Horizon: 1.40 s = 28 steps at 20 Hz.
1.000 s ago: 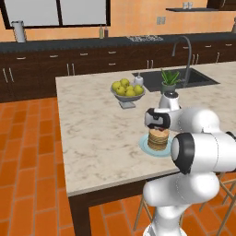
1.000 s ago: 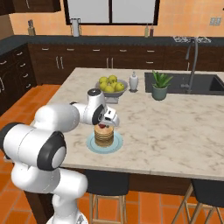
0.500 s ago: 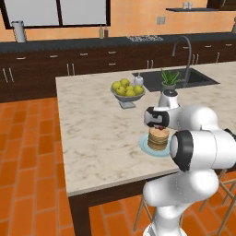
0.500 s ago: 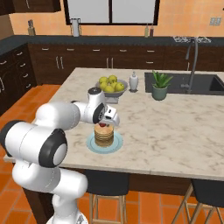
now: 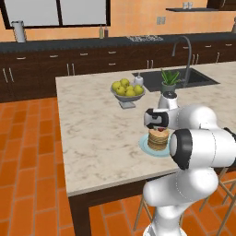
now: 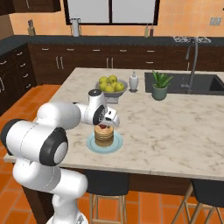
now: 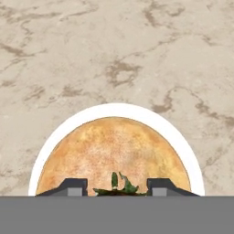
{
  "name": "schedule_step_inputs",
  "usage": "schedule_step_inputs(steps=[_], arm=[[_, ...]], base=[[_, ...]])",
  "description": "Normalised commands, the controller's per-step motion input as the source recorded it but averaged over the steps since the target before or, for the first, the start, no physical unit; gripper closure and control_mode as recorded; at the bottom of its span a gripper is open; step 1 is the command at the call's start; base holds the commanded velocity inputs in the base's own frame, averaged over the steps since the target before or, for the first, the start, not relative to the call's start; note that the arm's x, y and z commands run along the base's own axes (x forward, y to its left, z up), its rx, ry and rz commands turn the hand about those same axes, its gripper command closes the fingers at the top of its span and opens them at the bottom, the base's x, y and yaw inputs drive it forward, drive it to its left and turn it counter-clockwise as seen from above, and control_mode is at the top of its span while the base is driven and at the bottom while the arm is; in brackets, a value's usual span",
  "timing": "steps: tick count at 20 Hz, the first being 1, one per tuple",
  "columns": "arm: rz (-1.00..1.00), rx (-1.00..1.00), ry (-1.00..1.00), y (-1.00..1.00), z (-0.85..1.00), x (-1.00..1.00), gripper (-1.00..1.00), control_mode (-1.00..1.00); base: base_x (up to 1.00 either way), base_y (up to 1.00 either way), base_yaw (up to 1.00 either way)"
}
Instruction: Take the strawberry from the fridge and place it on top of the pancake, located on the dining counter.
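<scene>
Atop the pancake (image 6: 104, 135), the strawberry (image 6: 103, 127) is flanked by the gripper (image 7: 116, 186), jaws slightly parted; whether it is freed cannot be told, and it could be rolled off.

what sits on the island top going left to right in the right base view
bowl of yellow-green fruit → small white bottle → potted plant → sink faucet. The pancake stack overlaps the bowl's span, so it is left out.
</scene>
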Motion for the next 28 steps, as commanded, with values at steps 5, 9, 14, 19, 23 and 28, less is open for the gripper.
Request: schedule_step_inputs(steps=[5, 9, 14, 19, 23, 28], arm=[[0.0, 0.0, 0.0, 0.0, 0.0, 0.0, -1.0, -1.0], [0.0, 0.0, 0.0, 0.0, 0.0, 0.0, -1.0, -1.0], [0.0, 0.0, 0.0, 0.0, 0.12, 0.0, -1.0, -1.0], [0.0, 0.0, -0.04, 0.0, 0.35, -0.04, -1.0, -1.0], [0.0, 0.0, -0.05, 0.0, 0.34, -0.33, -1.0, -1.0], [0.02, 0.0, -0.01, 0.51, 0.29, -0.93, -1.0, -1.0]], base=[[0.0, 0.0, 0.0], [0.0, 0.0, 0.0], [0.0, 0.0, 0.0], [0.0, 0.0, 0.0], [0.0, 0.0, 0.0], [0.0, 0.0, 0.0]])
